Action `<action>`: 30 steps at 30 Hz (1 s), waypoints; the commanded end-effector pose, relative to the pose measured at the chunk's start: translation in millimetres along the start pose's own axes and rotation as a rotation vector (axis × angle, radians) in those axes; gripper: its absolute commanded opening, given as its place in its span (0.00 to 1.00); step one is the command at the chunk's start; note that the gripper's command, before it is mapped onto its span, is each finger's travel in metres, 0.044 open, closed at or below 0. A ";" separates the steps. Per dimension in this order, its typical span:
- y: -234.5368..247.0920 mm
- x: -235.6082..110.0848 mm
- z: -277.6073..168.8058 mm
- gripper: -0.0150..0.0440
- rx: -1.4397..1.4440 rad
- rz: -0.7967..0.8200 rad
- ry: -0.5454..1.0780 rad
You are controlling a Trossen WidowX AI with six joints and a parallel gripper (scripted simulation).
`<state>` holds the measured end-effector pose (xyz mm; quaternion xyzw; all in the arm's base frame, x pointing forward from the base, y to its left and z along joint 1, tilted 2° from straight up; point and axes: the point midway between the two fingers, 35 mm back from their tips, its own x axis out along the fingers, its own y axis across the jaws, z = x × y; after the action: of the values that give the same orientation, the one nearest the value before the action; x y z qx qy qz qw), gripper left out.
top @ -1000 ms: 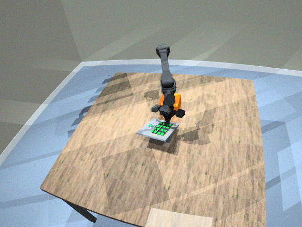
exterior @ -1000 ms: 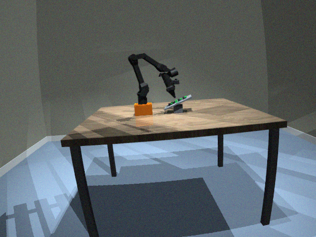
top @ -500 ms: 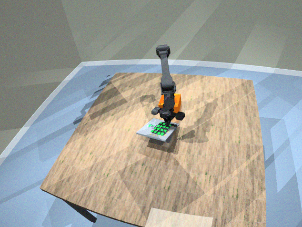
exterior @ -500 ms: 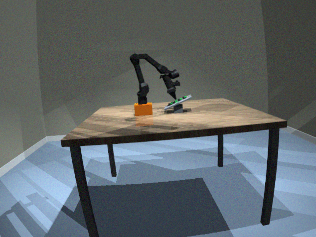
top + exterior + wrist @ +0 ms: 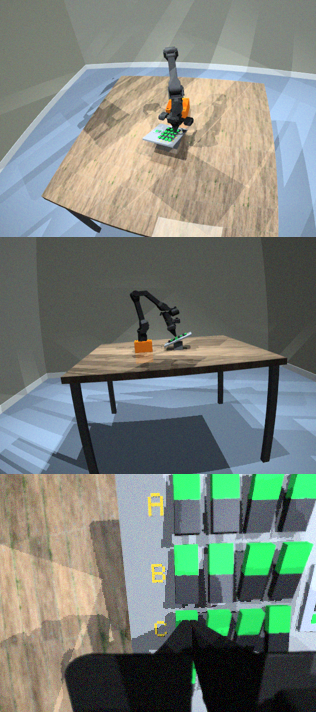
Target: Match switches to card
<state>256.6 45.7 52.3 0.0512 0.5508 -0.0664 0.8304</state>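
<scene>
The grey switch panel [image 5: 150, 138] [image 5: 168, 343] [image 5: 140, 574] sits tilted on a stand in front of the arm. Its rocker switches [image 5: 168, 134] are green on the far half and dark grey on the near half. In the wrist view, rows A [image 5: 187, 504], B [image 5: 186, 574] and C [image 5: 248, 621] show, with yellow letters at the left. My gripper [image 5: 188, 626] [image 5: 176, 126] [image 5: 175, 335] is shut and empty. Its tips point down at the left column, at the green far half of row C's switch, and hide the row below. Whether they touch a switch is unclear. The small card [image 5: 156, 131] shows only as a sliver in the wrist view [image 5: 311, 614].
The arm's orange base block [image 5: 186, 107] [image 5: 143, 346] stands just behind the panel. A dark stand [image 5: 178, 346] props the panel up. The wooden table [image 5: 127, 166] [image 5: 204, 356] stretches wide around them, with its edges far from the panel.
</scene>
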 end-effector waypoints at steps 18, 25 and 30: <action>0.8 2.3 0.2 0.25 -0.003 0.005 0.000; 0.8 3.2 0.2 0.25 -0.003 0.005 0.000; 0.8 3.9 0.2 0.25 -0.003 0.005 0.000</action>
<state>257.9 45.5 49.6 0.0512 0.5506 -0.0664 0.8305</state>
